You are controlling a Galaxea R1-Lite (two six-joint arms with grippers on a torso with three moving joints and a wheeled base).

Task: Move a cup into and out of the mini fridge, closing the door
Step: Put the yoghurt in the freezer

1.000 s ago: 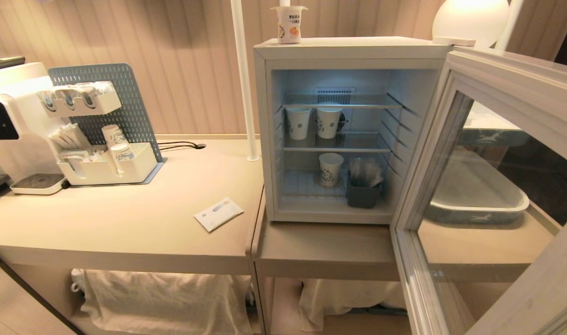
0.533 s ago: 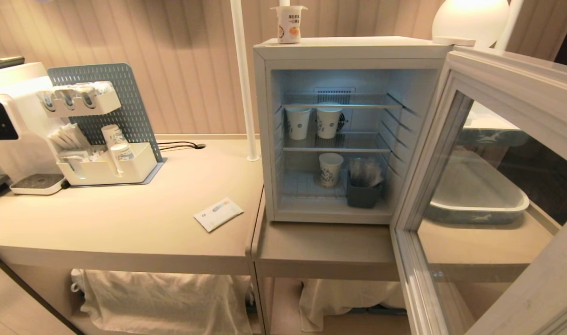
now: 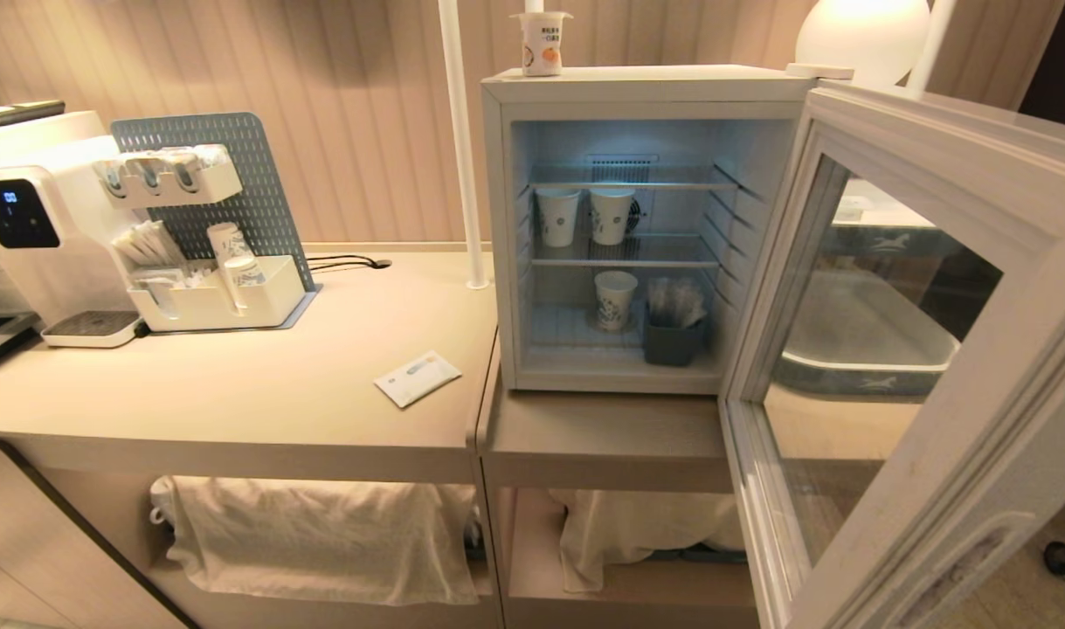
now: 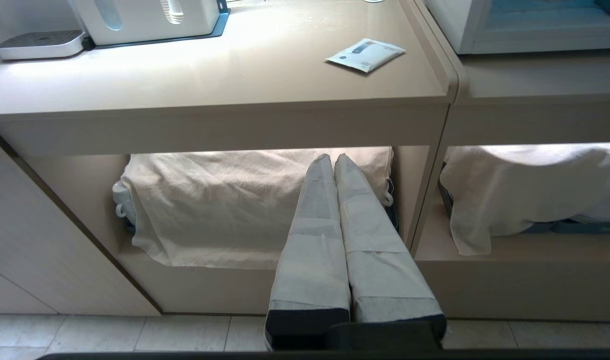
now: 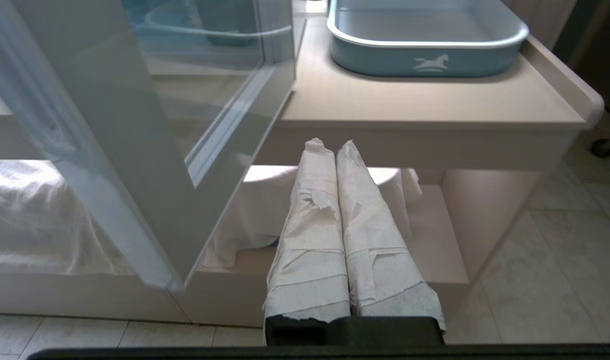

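Observation:
The small white cup (image 3: 542, 42) with an orange fruit picture stands on top of the mini fridge (image 3: 646, 85), near its left edge. The fridge is lit inside and its glass door (image 3: 916, 367) hangs wide open to the right. Neither arm shows in the head view. My left gripper (image 4: 333, 158) is shut and empty, low in front of the counter's lower shelf. My right gripper (image 5: 330, 145) is also shut and empty, below the counter edge beside the open door (image 5: 134, 150).
Three paper cups (image 3: 615, 300) and a dark holder (image 3: 672, 339) sit on the fridge's shelves. A packet (image 3: 417, 378) lies on the counter, a water dispenser (image 3: 25, 236) and organiser (image 3: 209, 288) stand left, a blue tray (image 5: 425, 40) right. Cloths (image 4: 214, 205) cover the lower shelves.
The whole head view has shifted: the scene looks a little smaller and higher, and more of the open door shows. Nothing on the counter or fridge has moved.

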